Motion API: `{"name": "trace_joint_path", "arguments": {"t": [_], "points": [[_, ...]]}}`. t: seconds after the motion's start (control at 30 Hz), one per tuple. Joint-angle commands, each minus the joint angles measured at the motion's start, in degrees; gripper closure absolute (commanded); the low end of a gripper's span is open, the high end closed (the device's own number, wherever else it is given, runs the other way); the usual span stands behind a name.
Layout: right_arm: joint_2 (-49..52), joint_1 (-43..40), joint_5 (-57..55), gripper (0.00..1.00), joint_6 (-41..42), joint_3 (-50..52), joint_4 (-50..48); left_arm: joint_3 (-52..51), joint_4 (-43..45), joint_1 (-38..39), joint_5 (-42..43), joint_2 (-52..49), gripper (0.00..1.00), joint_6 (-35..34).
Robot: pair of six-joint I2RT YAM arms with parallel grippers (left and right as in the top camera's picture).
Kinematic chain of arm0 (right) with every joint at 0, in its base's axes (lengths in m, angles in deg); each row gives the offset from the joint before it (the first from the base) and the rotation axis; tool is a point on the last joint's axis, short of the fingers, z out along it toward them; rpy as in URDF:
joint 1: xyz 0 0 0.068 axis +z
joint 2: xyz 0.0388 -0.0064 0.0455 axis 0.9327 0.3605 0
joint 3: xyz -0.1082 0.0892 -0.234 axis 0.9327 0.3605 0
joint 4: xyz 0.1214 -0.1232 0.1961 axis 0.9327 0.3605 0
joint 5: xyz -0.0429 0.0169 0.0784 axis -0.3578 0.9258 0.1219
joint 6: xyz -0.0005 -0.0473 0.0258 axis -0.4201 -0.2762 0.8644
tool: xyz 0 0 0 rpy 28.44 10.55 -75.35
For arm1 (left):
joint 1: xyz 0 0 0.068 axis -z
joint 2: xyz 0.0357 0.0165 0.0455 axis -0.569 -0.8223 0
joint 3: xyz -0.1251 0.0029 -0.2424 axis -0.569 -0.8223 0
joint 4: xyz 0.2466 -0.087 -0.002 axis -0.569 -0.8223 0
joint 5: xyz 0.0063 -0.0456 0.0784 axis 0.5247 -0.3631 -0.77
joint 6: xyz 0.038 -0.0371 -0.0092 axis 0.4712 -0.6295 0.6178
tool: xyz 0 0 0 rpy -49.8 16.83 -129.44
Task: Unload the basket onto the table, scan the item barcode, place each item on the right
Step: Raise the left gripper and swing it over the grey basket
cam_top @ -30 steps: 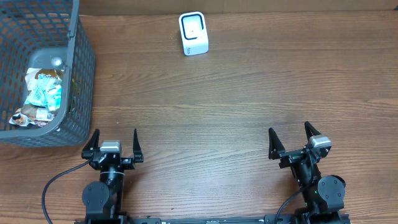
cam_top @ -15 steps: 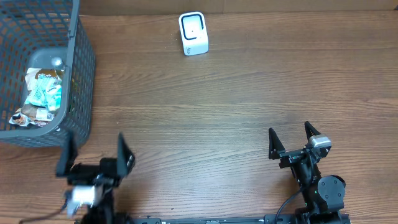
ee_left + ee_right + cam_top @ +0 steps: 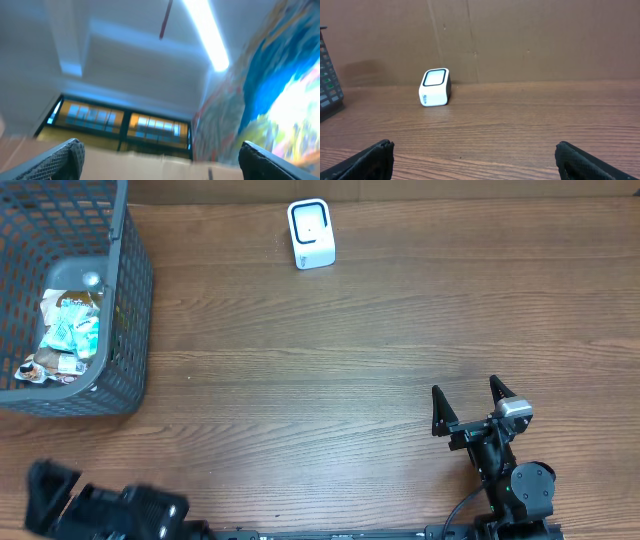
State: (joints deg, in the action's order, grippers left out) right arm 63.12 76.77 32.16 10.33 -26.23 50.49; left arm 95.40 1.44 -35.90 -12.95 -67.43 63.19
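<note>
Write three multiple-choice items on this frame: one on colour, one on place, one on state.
1. The mesh basket is: A red; B grey; C white.
2. The barcode scanner stands: A in the basket; B on the table, apart from the basket; C in a gripper.
3. The right gripper is: A shut on a packet; B shut on the scanner; C open and empty.
Answers: B, the mesh walls are grey; B, the scanner stands alone on bare wood; C, the jaws are spread with nothing between them.

Overhead straight down on table [image 3: 350, 330]; right wrist low, facing scanner [image 3: 434, 87], shared; left wrist faces ceiling [image 3: 125, 60].
</note>
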Motion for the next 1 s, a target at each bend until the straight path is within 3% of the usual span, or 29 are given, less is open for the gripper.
{"name": "trace_joint_path", "arguments": {"t": [0.0, 0.4, 0.97], "points": [[-0.5, -0.24, -0.26, 0.0, -0.09, 0.61, -0.13, 4.87, -0.22, 0.11, -0.61, 0.44, 0.01, -1.36], [-0.5, -0.24, -0.28, 0.0, -0.09, 0.61, -0.13, 12.94, -4.28, 0.11, -0.66, 0.02, 0.0, 0.72], [-0.5, -0.24, -0.28, 0.0, -0.09, 0.61, -0.13, 13.33, -4.79, 0.11, -0.39, -0.35, 0.0, 1.01]]}}
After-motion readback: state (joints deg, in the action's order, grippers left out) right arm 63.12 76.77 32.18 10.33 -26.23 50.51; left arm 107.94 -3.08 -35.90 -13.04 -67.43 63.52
